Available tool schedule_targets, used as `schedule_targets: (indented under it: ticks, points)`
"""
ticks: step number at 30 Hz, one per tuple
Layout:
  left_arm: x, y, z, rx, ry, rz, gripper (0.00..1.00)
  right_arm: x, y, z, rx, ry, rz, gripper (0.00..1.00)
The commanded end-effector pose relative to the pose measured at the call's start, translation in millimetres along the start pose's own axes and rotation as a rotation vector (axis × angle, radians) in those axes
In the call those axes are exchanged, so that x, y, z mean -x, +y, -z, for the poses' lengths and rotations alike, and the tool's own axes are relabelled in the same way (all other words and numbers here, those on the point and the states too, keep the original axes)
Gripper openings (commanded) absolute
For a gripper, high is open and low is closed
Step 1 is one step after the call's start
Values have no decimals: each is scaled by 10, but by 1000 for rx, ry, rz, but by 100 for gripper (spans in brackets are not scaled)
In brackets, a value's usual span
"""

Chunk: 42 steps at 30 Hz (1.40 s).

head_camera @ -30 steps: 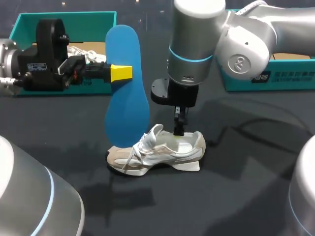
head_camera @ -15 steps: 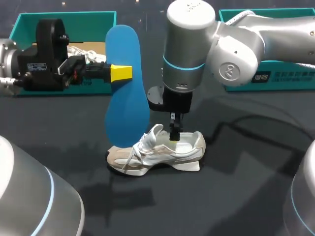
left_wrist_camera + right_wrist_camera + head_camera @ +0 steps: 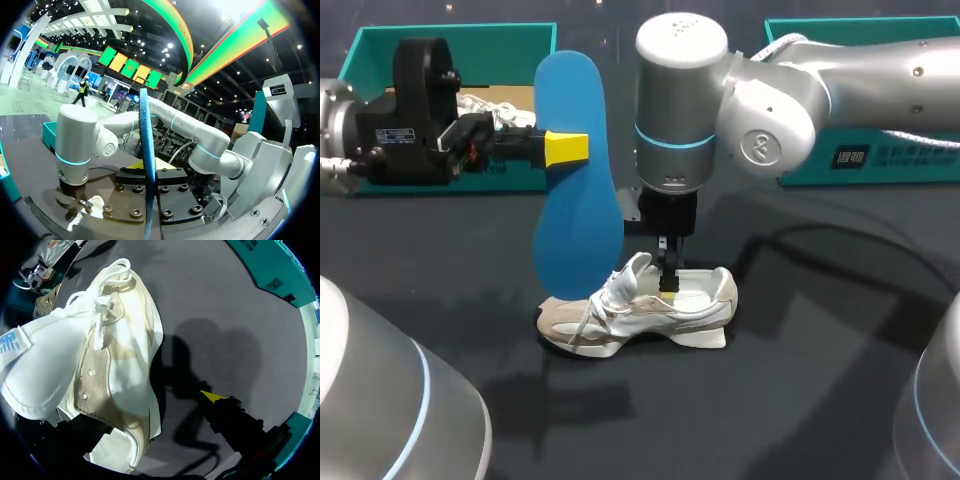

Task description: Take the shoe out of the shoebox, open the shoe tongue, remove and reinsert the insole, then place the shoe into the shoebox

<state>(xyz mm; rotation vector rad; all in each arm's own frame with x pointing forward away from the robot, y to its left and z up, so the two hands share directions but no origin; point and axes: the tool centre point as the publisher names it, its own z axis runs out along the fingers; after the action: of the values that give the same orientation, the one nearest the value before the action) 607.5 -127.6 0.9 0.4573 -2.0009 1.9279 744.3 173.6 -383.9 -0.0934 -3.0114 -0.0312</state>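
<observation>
Insole (image 3: 576,215) shows broadside overhead, edge-on from left gripper (image 3: 578,148), seemingly clamped.

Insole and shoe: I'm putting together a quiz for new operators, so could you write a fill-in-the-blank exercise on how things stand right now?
1. The left gripper holds the ___ insole up in the air.
2. The shoe rests on the ___.
3. The right gripper has one finger inside the ___.

Missing words: blue; table; shoe.
</observation>
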Motion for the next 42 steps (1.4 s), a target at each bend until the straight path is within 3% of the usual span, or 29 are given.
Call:
schedule_targets:
  ticks: [1, 9, 11, 12, 22, 42]
  points:
    - [2, 5, -12, -1, -1, 0, 0, 14, 17, -99, 7, 18, -1, 92]
    - [2, 5, -12, -1, -1, 0, 0, -49, 20, -170, 15, 44, -12, 37]
    - [2, 5, -12, -1, -1, 0, 0, -64, 21, -184, 14, 59, -12, 4]
    - [2, 5, -12, -1, -1, 0, 0, -72, 20, -189, 13, 64, -11, 0]
    - [2, 5, -12, -1, -1, 0, 0, -169, 29, -117, -2, 76, -16, 0]
    - [2, 5, -12, -1, -1, 0, 0, -257, 17, 295, -12, 128, -106, 0]
